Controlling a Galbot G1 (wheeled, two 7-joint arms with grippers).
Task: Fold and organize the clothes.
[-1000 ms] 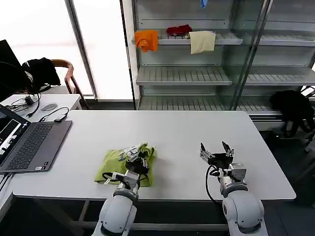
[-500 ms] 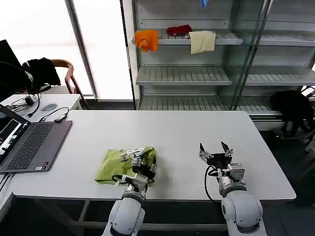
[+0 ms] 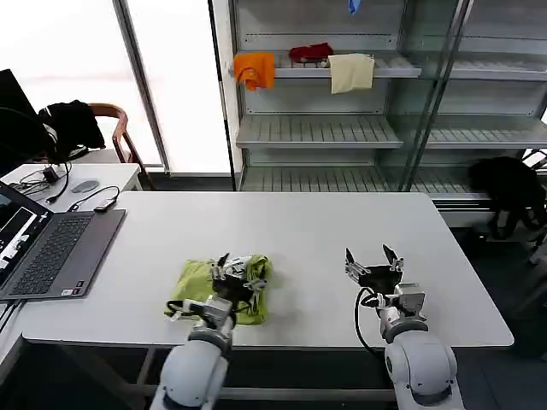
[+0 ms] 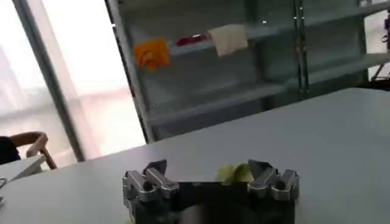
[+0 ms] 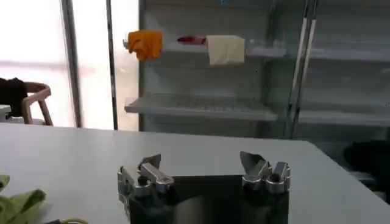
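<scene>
The clothes, a lime-green T-shirt (image 3: 195,287), lie folded in a compact bundle near the front edge of the white table (image 3: 299,226), left of centre. My left gripper (image 3: 235,268) hovers open just over the bundle's right part. In the left wrist view a fold of the shirt (image 4: 233,174) peeks up beside one finger of the left gripper (image 4: 208,174), with nothing clamped. My right gripper (image 3: 373,261) stands open above bare table to the right, holding nothing. In the right wrist view the right gripper (image 5: 201,164) has wide-apart jaws, and the shirt's edge (image 5: 18,204) lies off to one side.
An open laptop (image 3: 51,248) sits at the table's left end, with cables on a side table (image 3: 81,188) behind it. Metal shelves (image 3: 342,128) at the back carry orange (image 3: 255,68), red (image 3: 311,53) and cream (image 3: 351,72) cloths. Black garments hang on a chair (image 3: 73,124) and at far right (image 3: 508,184).
My left arm shifted slightly right, then back left; its gripper is still over the bundle's right part. The bundle's outline looks about the same. The right gripper has hardly moved.
</scene>
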